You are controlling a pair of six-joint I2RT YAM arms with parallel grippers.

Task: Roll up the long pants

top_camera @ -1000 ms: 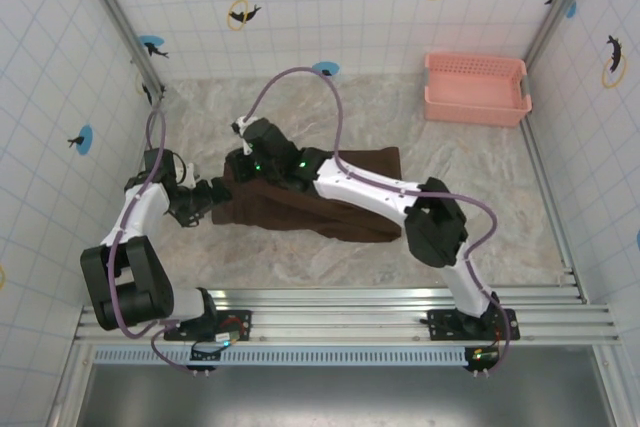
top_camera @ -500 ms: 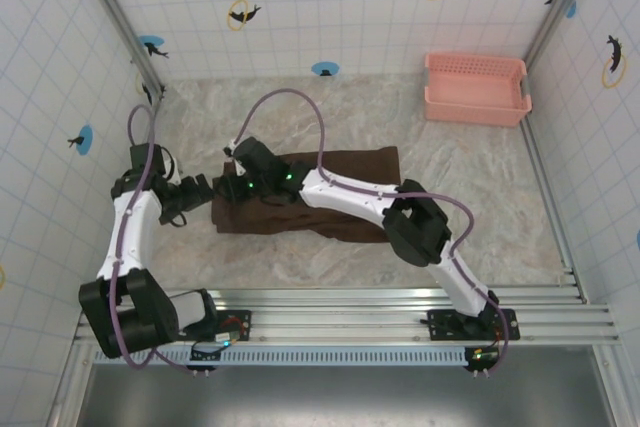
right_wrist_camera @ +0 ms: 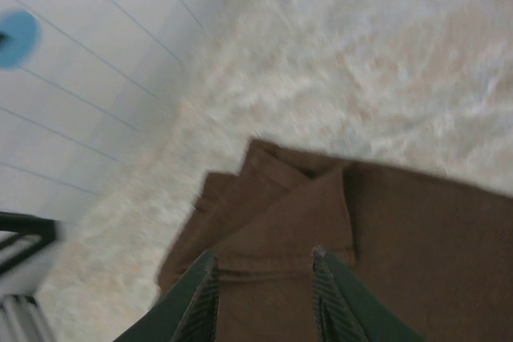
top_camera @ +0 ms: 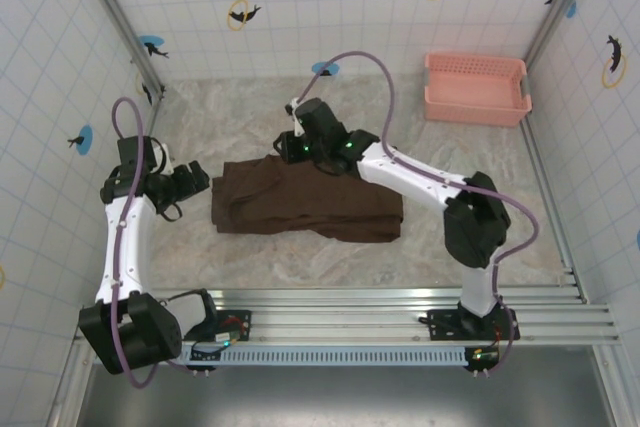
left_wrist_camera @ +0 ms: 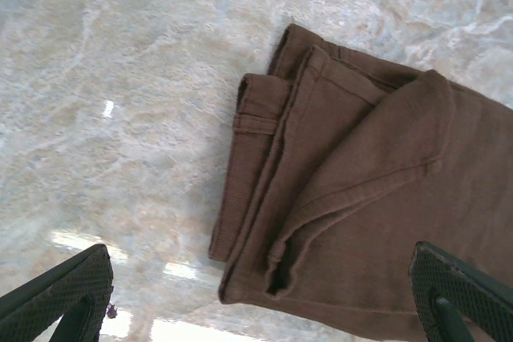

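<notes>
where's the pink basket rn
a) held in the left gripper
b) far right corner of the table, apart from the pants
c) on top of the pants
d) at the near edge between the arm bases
b: the pink basket sits in the far right corner of the table, with bare tabletop between it and the long pants lying folded mid-table.

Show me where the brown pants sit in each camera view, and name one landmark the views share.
Top external: the pants lie folded near the middle of the table.
Left wrist: the pants take up the right half, with bare table to the left.
Right wrist: the pants cover the lower right, with bare table above.
Shared landmark: the stepped, layered end of the folded pants against the marbled table.
</notes>
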